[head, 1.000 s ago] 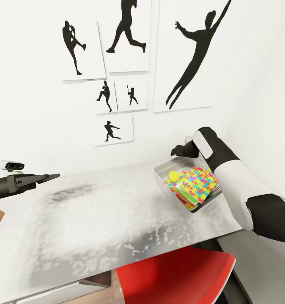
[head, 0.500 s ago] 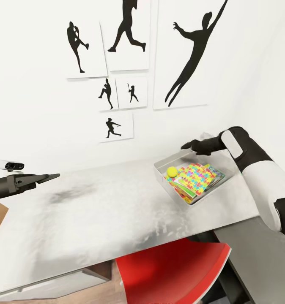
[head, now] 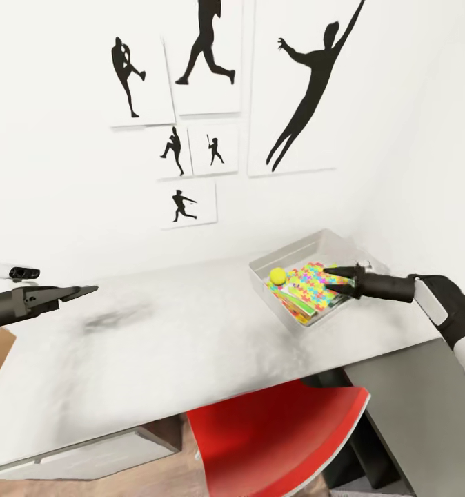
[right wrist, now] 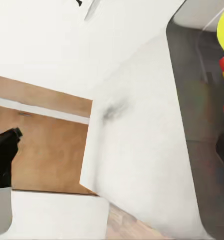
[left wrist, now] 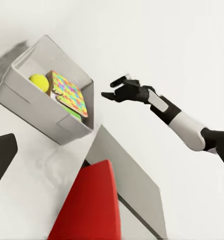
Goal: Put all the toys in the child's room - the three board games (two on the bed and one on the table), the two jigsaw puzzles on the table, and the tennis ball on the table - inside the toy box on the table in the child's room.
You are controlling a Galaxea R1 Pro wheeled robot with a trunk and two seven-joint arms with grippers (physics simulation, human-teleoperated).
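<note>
The toy box (head: 288, 317) sits at the right end of the table (head: 156, 338), near the wall. Inside it lie the tennis ball (head: 277, 275) and a jigsaw puzzle (head: 307, 284) on top of a stack of flat game boxes, of which I see just the coloured edges (head: 296, 306). My right gripper (head: 334, 274) reaches in from the right, open and empty, its tips over the puzzle. From the left wrist view the toy box (left wrist: 37, 107), the ball (left wrist: 39, 82) and the right gripper (left wrist: 113, 88) also show. My left gripper (head: 84, 290) hovers open above the table's left end.
A red and white chair (head: 281, 428) is tucked under the table's front edge. A lower dark grey side unit (head: 398, 407) joins the table on the right. Black baseball-player silhouettes (head: 191, 103) hang on the wall behind. A white wall stands close on the right.
My right arm has swung from behind the toy box round to its right side and dropped lower, with the gripper now pointing in over the puzzle. The left arm has stayed put.
</note>
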